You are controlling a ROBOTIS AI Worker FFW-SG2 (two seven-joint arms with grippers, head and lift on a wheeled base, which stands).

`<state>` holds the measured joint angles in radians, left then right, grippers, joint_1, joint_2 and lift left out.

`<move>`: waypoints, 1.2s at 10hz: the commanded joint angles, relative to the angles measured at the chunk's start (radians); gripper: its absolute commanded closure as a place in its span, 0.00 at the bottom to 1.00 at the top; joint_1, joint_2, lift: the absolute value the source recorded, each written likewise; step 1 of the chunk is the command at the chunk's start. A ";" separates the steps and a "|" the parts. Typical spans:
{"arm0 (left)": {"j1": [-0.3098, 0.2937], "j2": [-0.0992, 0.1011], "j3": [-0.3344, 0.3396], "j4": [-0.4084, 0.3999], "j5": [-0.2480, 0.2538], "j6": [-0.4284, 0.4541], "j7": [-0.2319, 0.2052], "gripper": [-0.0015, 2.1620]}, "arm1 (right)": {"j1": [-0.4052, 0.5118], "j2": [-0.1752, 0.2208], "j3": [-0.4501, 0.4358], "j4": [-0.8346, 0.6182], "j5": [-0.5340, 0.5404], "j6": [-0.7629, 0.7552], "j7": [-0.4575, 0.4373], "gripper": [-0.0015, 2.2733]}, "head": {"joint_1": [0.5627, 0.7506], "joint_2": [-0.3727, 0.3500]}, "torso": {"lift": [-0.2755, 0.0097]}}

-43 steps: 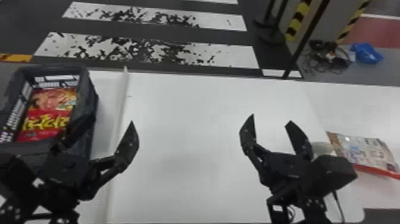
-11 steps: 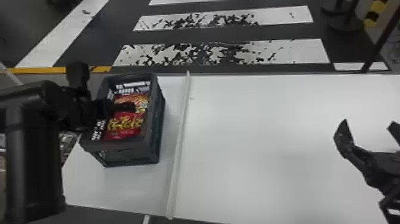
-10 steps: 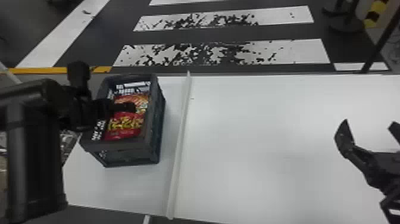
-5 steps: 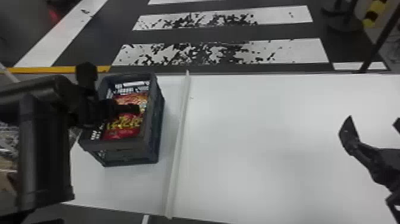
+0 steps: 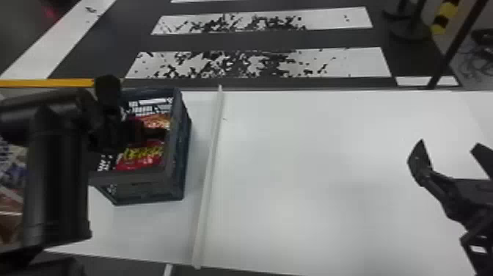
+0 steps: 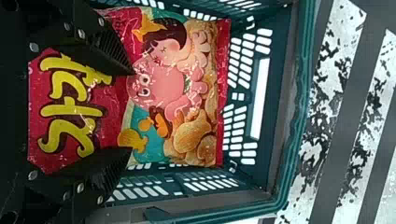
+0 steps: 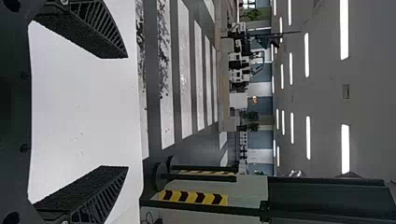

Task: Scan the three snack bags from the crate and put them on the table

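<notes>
One bag (image 5: 141, 158) lay in your crate (image 5: 177, 146), with its printed face up. Its red part with yellow lettering was at the near end, and its picture of a pink octopus and chips was toward the far end. Your left gripper (image 5: 150, 133) was over the crate, its arm coming in from the left edge. In the left wrist view, you had that gripper's fingers (image 6: 105, 42) spread wide, with both tips over the bag's face and part of the bag showing between them. You could not tell whether the tips touched it.

Your right gripper (image 5: 448, 146) was over the right side of the table (image 5: 330, 191), well apart from the crate. Its fingers were wide apart as well, with nothing between them.

You had the crate on the left part of the white table, just beside a pale strip (image 5: 208, 176) that ran from the near edge to the far one. Beyond the table, you could see white stripes (image 5: 352, 62) with black patches on the dark floor.
</notes>
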<state>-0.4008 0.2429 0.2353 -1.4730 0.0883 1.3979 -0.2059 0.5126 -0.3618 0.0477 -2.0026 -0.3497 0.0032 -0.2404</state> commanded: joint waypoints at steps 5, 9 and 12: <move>0.074 0.024 0.065 0.022 0.001 -0.098 -0.069 0.87 | 0.004 0.012 0.004 0.002 -0.011 0.005 0.003 0.01 | 0.70 0.70 | 0.64; 0.120 0.027 0.084 -0.118 0.034 -0.061 -0.072 0.87 | 0.011 0.021 -0.003 -0.018 -0.012 0.018 0.003 0.01 | 0.70 0.73 | 0.64; 0.155 0.024 0.090 -0.216 0.045 -0.003 -0.070 0.87 | 0.023 0.021 -0.026 -0.034 -0.034 0.030 0.003 0.01 | 0.70 0.72 | 0.64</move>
<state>-0.2533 0.2674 0.3253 -1.6662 0.1324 1.3837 -0.2759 0.5311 -0.3405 0.0272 -2.0325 -0.3795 0.0302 -0.2379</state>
